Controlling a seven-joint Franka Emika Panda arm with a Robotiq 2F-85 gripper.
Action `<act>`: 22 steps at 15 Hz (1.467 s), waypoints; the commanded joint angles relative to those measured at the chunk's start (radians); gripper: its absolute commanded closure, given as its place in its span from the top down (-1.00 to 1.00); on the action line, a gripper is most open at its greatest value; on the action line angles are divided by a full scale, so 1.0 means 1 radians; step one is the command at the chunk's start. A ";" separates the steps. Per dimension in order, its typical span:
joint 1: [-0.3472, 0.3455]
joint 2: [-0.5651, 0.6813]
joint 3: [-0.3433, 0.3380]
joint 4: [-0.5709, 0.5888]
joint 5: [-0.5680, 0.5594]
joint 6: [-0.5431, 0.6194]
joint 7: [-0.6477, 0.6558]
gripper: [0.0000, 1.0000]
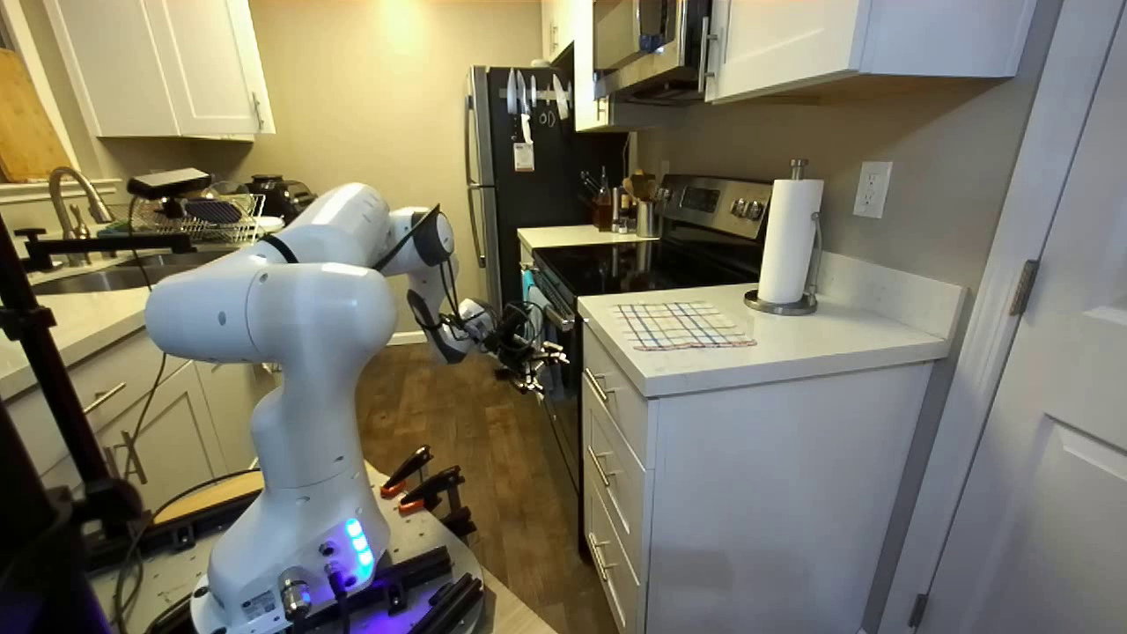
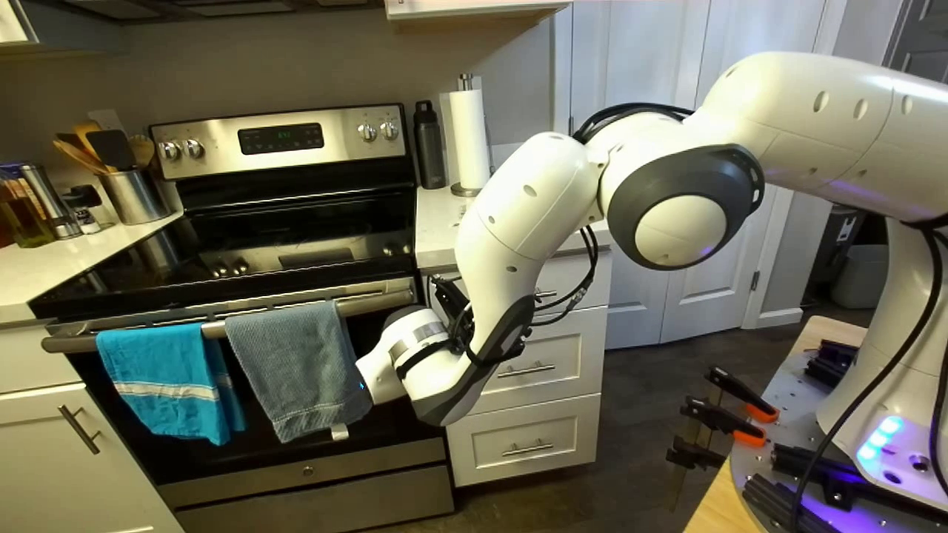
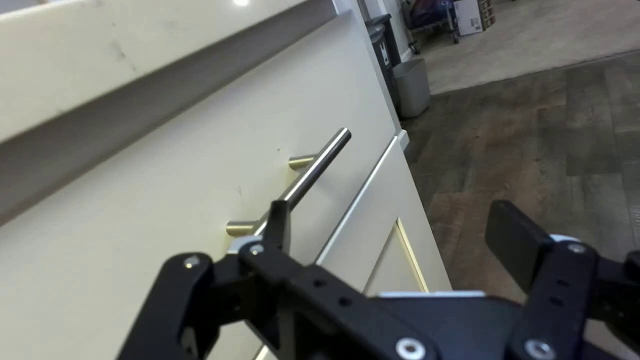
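Note:
My gripper (image 3: pixel 395 230) is open, with nothing between its black fingers in the wrist view. One finger overlaps the lower end of a bar-shaped metal handle (image 3: pixel 322 160); whether they touch I cannot tell. The handle is on a white top drawer (image 3: pixel 165 200), below a pale countertop (image 3: pixel 100 55). The other finger is over the wood floor (image 3: pixel 500 165). In an exterior view the gripper (image 1: pixel 534 368) is beside the drawer cabinet, near the oven front. The drawer handle also shows there (image 1: pixel 599 385). In an exterior view (image 2: pixel 422 363) the arm's wrist hides the gripper.
A grey towel (image 2: pixel 296 370) and a blue towel (image 2: pixel 167 385) hang on the oven handle. A checkered cloth (image 1: pixel 682 326) and a paper towel roll (image 1: pixel 790 242) are on the counter. Black clamps (image 1: pixel 431 489) stick out from the robot's base table. A grey bin (image 3: pixel 412 87) stands beyond the cabinet.

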 commanded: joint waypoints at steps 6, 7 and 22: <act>-0.258 -0.102 0.225 0.014 0.023 0.023 -0.005 1.00; -0.265 -0.100 0.238 0.018 0.020 0.020 0.019 1.00; -0.145 -0.102 0.205 -0.046 -0.015 0.053 0.239 1.00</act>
